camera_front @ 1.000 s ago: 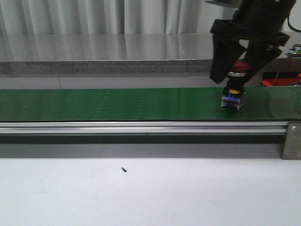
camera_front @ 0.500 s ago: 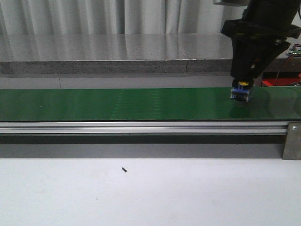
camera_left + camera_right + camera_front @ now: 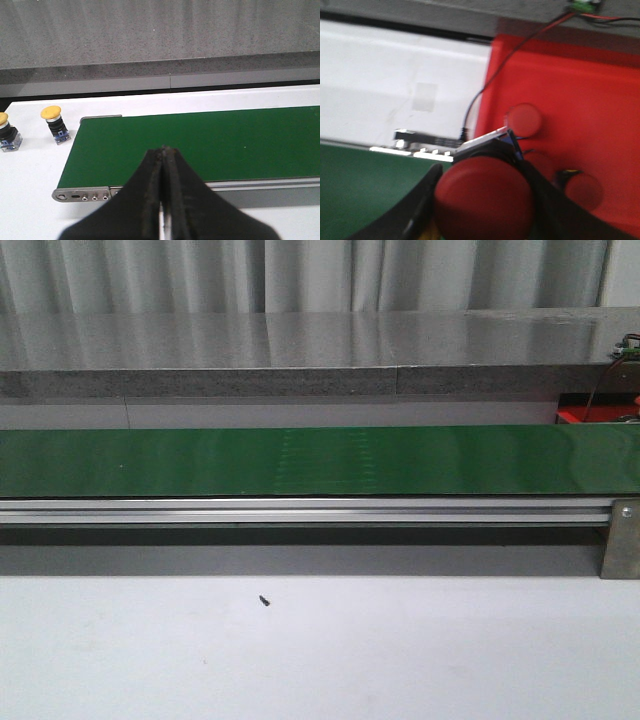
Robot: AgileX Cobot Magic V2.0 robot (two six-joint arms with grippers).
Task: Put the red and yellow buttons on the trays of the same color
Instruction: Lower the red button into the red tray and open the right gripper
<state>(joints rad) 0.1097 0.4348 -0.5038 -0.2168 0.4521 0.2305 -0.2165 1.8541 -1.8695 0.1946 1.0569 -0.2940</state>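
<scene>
my right claw (image 3: 480, 220) is clamped on the red button (image 3: 484, 202); i should carry it fully over the red tray (image 3: 580, 85), clear of the buttons there, then lower gently. left claw (image 3: 162, 150) is pressed together, idle.

The belt (image 3: 320, 461) runs left to right across the counter (image 3: 400, 660). A rail (image 3: 300, 510) lies along the belt's near edge, with a bracket (image 3: 620, 538) at the rail's right end. A speck (image 3: 264, 600) sits on the counter in front of the belt. Behind the belt runs a ledge (image 3: 300, 350), with a curtain (image 3: 300, 275) behind it. A tray (image 3: 580, 90) lies behind the belt's right end, with buttons (image 3: 523, 119) in it. Off the belt's other end, two more buttons (image 3: 54, 122) stand on the counter, near each other. The left end effector (image 3: 162, 200) hangs over the belt's near edge. The right end effector (image 3: 482, 207) clamps a held button (image 3: 485, 190) where belt meets tray.
</scene>
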